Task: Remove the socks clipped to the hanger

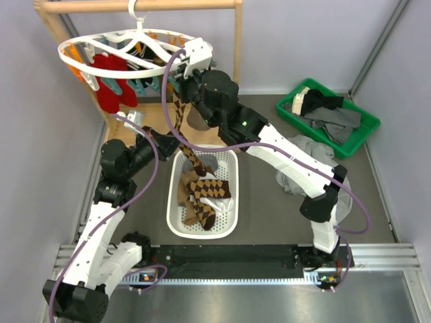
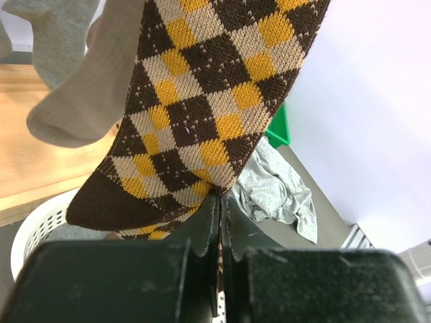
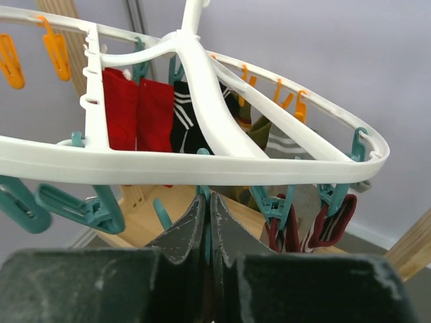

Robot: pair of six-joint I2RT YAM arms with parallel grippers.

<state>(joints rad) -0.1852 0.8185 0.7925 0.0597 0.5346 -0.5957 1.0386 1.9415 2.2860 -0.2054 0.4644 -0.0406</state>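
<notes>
The white oval hanger (image 1: 135, 46) hangs from a wooden rail, with red socks (image 1: 111, 84) and others clipped under it. A brown-tan argyle sock (image 1: 180, 120) hangs from its right rim down towards the basket. My left gripper (image 2: 221, 196) is shut on this sock's lower part (image 2: 202, 108). My right gripper (image 3: 209, 200) sits just under the hanger's rim (image 3: 202, 165), shut on a teal clip (image 3: 205, 195). Red socks (image 3: 135, 114) and a black sock with white stripes (image 3: 188, 121) hang behind it. A grey sock (image 2: 74, 101) dangles beside the argyle one.
A white basket (image 1: 170, 202) below the hanger holds other argyle socks (image 1: 205, 198). A green bin (image 1: 367, 131) of dark garments sits at the back right, with a grey cloth heap (image 1: 303, 158) near the right arm. The wooden rail stand (image 1: 237, 47) frames the hanger.
</notes>
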